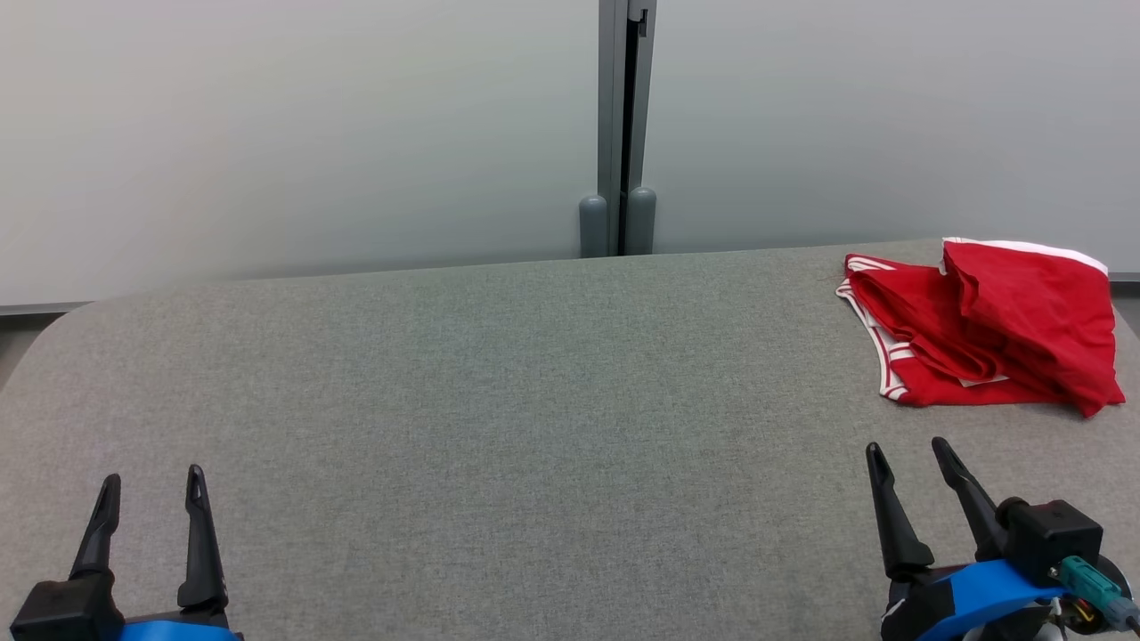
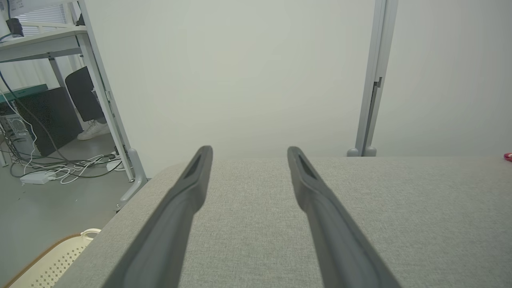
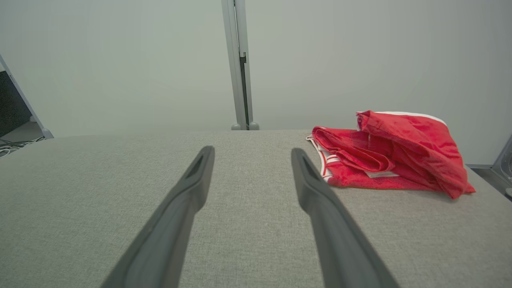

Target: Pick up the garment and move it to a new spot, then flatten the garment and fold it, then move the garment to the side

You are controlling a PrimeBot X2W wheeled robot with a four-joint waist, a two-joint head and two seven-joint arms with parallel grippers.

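Both my jaw pairs spread, empty | my left gripper (image 1: 152, 476) well apart from crumpled red white-trimmed cloth garment (image 1: 989, 329) | my right gripper (image 1: 908, 445) near it

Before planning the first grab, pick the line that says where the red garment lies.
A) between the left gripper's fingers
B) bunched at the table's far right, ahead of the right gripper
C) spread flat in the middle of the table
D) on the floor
B: the red garment lies bunched at the far right of the table, ahead of the open right gripper, which is not touching it.
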